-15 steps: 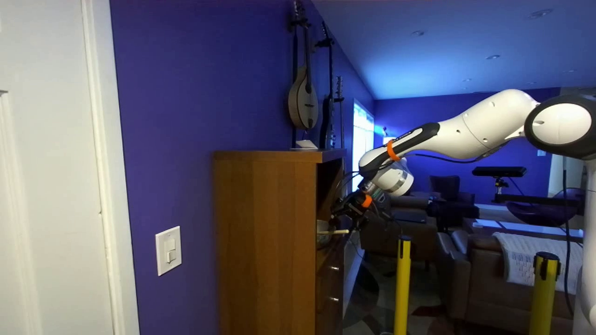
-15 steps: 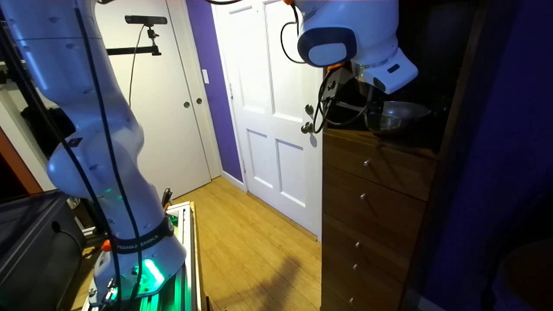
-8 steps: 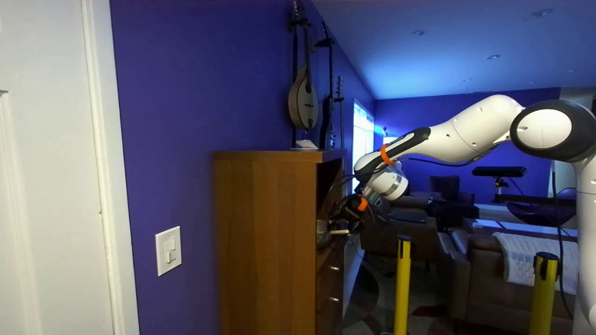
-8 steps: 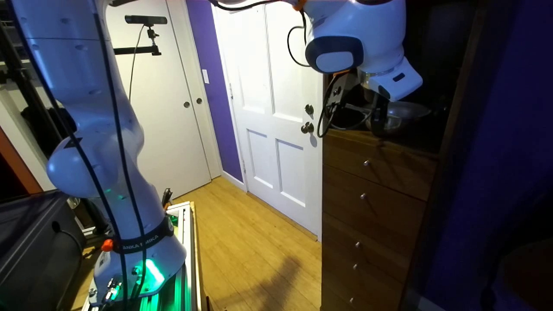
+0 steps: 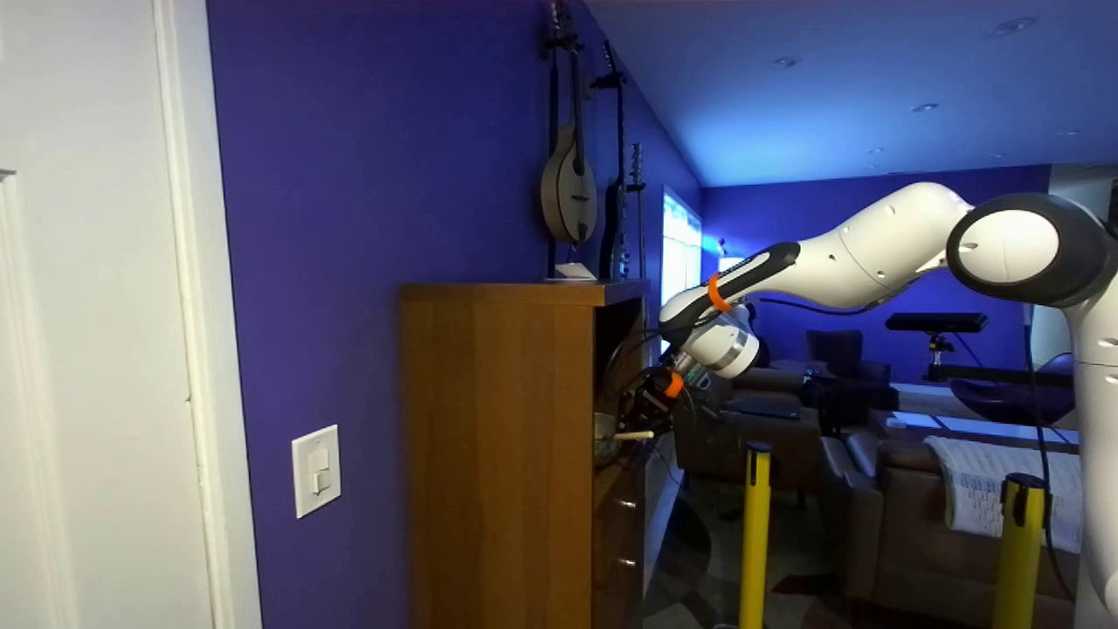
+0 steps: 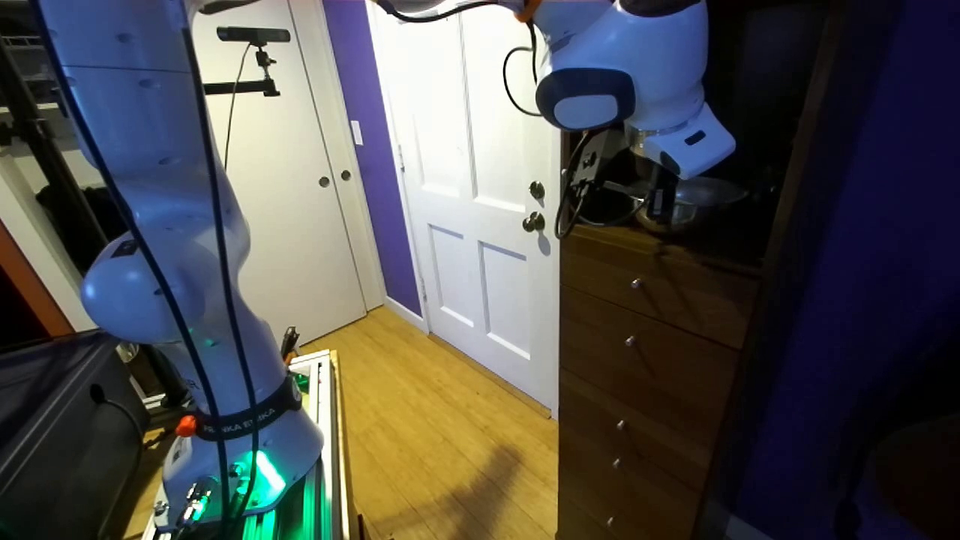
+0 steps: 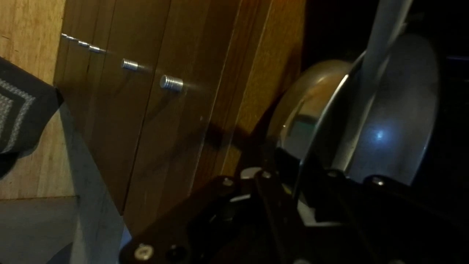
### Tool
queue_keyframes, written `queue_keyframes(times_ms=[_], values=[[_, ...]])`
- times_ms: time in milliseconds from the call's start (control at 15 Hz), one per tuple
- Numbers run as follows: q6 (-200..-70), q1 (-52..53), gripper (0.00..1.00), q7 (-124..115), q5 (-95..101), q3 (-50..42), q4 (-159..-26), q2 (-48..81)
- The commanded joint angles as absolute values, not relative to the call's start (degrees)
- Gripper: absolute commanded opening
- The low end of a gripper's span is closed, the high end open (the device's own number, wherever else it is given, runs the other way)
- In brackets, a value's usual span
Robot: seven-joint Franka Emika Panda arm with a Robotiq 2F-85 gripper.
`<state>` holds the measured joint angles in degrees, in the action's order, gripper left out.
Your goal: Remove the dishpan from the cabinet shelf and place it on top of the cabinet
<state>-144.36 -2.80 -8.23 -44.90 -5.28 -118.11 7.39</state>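
The dishpan (image 7: 399, 110) is a rounded, shiny metal pan standing on the cabinet shelf (image 7: 273, 69). A long grey bar (image 7: 381, 40), apparently a handle, crosses it in the wrist view. My gripper (image 7: 301, 161) has one dark finger on each side of the pan's near rim, close against it, and is still closing on that rim. In an exterior view the gripper (image 6: 660, 199) hides part of the dishpan (image 6: 712, 193). From the side, only a bit of the dishpan (image 5: 603, 441) shows past the cabinet (image 5: 502, 454). The flat cabinet top (image 5: 507, 290) lies above the gripper.
A small white object (image 5: 574, 272) rests on the cabinet top, below a stringed instrument (image 5: 569, 188) on the wall. Drawers with metal knobs (image 7: 171, 83) lie under the shelf. A white door (image 6: 480, 150) adjoins the cabinet. Yellow posts (image 5: 755, 533) stand nearby.
The arm has come down slightly and moved closer to the cabinet, bringing the gripper lower at the pan's rim. The dishpan has not visibly shifted.
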Motion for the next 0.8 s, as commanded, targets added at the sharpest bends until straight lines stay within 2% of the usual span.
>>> queue_keyframes(times_ms=[0, 733], values=[[-145.1, -3.8, 0.0, -7.7, -46.4, -4.4, -116.9, 8.4], [-140.8, -5.3, 0.02, -10.7, -39.5, -6.4, -119.9, 3.2]])
